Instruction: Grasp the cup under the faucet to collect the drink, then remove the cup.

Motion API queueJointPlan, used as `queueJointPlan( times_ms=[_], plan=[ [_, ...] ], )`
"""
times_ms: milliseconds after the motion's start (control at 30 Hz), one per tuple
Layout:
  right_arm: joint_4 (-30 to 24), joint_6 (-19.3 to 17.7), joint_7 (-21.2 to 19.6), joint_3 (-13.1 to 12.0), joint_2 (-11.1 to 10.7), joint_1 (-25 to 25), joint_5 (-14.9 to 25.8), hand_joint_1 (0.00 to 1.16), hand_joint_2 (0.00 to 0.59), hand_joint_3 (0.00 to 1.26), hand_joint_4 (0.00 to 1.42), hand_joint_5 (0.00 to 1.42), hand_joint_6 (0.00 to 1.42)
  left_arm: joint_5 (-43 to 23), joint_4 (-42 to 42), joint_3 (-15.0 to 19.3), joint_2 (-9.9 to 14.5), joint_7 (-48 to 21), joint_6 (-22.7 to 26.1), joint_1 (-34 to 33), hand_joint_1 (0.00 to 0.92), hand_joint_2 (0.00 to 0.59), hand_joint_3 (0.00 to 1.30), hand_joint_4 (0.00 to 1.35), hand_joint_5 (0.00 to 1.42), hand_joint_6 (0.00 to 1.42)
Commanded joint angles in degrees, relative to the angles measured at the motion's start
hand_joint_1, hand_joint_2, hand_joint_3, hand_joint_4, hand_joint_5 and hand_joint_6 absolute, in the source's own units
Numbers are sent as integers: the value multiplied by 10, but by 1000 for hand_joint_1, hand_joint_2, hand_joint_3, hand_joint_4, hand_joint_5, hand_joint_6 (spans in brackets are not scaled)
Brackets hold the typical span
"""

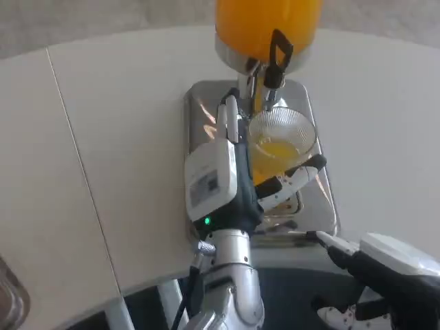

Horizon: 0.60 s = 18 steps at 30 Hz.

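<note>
Head view: I look down on the white table, where a drink dispenser stands at the far edge. Its tank is filled with orange liquid, and a black-handled faucet sticks out at the front above a shiny metal drip tray.

My left hand reaches forward over that tray and is open around the cup. The cup is clear and ribbed, and it stands directly below the faucet, with its rim close to the spout. The white back of the hand faces up and to the left; some fingers run up along the cup's left side, while another finger in white and black reaches across the near side beneath the cup. There is a shallow pool of orange drink in the bottom of the cup. Whether a stream is running from the faucet I cannot tell. A green light glows at the wrist, and the silver forearm runs down to the bottom edge of the picture.

My right hand sits low at the bottom right, just off the near edge of the table and well apart from the cup. It holds nothing; 1 finger points left toward the tray's near corner, and I cannot tell how the others lie.
</note>
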Motion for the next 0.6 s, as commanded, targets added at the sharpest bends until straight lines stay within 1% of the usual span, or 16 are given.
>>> queueJointPlan(
  times_ms=[33, 67, 200, 267, 333, 400, 467, 567, 600],
  plan=[
    [3, 5, 2, 3, -9, -3, 6, 649, 504, 0, 0, 0, 0, -12, 22, -1, -69, -5, 32, -18, 365, 41, 1, 20, 451, 573],
    [4, 6, 2, 2, -9, -2, 7, 674, 506, 0, 0, 0, 0, -13, 24, -1, -71, -5, 35, -21, 361, 42, 1, 27, 456, 593],
    [5, 7, 1, 1, -11, -1, 10, 685, 506, 0, 0, 0, 0, -15, 30, -4, -76, -8, 49, -29, 353, 39, 17, 58, 496, 685],
    [6, 7, 0, -1, -12, 0, 13, 688, 506, 0, 0, 0, 0, -15, 32, -7, -78, -9, 55, -31, 351, 39, 58, 95, 533, 751],
    [8, 7, -2, -2, -13, 0, 16, 690, 505, 0, 0, 0, 0, -13, 33, -12, -78, -10, 61, -31, 351, 39, 117, 157, 599, 892],
    [10, 8, -3, -3, -13, 1, 18, 692, 505, 0, 0, 0, 0, -13, 33, -15, -79, -8, 66, -32, 356, 41, 169, 224, 659, 992],
    [11, 8, -3, -4, -14, 1, 19, 696, 507, 0, 0, 0, 0, -15, 33, -16, -79, -4, 65, -32, 359, 44, 204, 262, 694, 1050],
    [14, 9, -3, -3, -15, 1, 20, 699, 507, 0, 0, 0, 0, -19, 34, -14, -82, 3, 60, -31, 380, 62, 277, 331, 769, 1201],
    [16, 9, -4, -4, -15, 1, 20, 700, 507, 0, 0, 0, 0, -21, 34, -14, -83, 8, 56, -31, 392, 72, 302, 360, 788, 1230]
  ],
)
